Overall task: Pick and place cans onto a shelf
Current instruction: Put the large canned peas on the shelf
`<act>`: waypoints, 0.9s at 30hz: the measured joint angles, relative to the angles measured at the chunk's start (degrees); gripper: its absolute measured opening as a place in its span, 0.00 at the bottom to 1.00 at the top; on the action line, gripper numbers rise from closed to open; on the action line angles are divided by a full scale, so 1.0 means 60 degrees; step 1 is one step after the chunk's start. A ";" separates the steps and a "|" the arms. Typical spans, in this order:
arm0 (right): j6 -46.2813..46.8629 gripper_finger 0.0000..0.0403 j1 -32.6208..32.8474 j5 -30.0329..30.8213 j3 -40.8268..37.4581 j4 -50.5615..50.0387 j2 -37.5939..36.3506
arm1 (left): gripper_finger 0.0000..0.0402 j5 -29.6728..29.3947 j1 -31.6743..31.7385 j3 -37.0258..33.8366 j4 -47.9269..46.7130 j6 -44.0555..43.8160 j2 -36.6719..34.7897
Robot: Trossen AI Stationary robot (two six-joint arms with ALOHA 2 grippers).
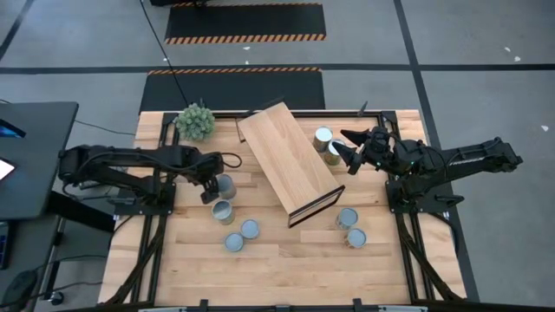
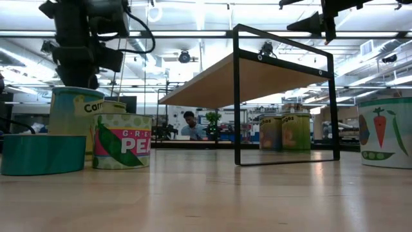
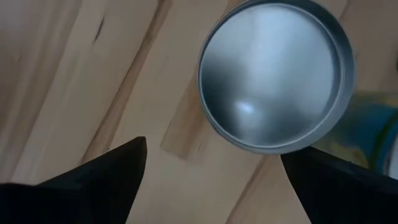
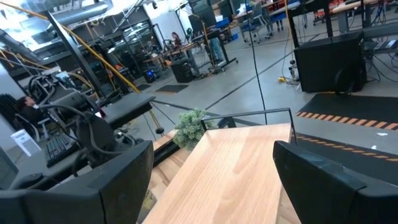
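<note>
Wooden desk (image 1: 286, 260) with shelf (image 1: 288, 160) set diagonally mid-desk, cans scattered around it.
Left pincer (image 1: 208, 192) hangs wide open just beside a can (image 3: 273, 74), gripping nothing; right pincer (image 1: 345, 149) spread open, empty, beside the shelf's right long side.

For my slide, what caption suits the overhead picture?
Two robot arms flank a wooden shelf; left fingers hover open beside a can.
</note>
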 joint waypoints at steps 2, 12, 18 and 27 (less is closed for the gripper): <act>0.0038 0.84 -0.0004 0.0001 0.0000 0.0004 0.0000 | 0.94 -0.0048 0.0000 0.0000 0.0234 -0.0029 0.0140; 0.0041 0.84 -0.0004 0.0004 0.0000 0.0044 0.0000 | 0.94 -0.0260 -0.0004 0.0000 0.1056 -0.0311 0.0293; 0.0041 0.84 -0.0002 0.0004 0.0000 0.0069 0.0000 | 0.95 0.0125 -0.0004 0.0000 0.1031 -0.0314 0.0293; 0.0041 0.84 0.0000 -0.0011 0.0000 0.0066 0.0000 | 0.99 0.0393 0.0000 0.0579 0.0333 0.1592 0.0289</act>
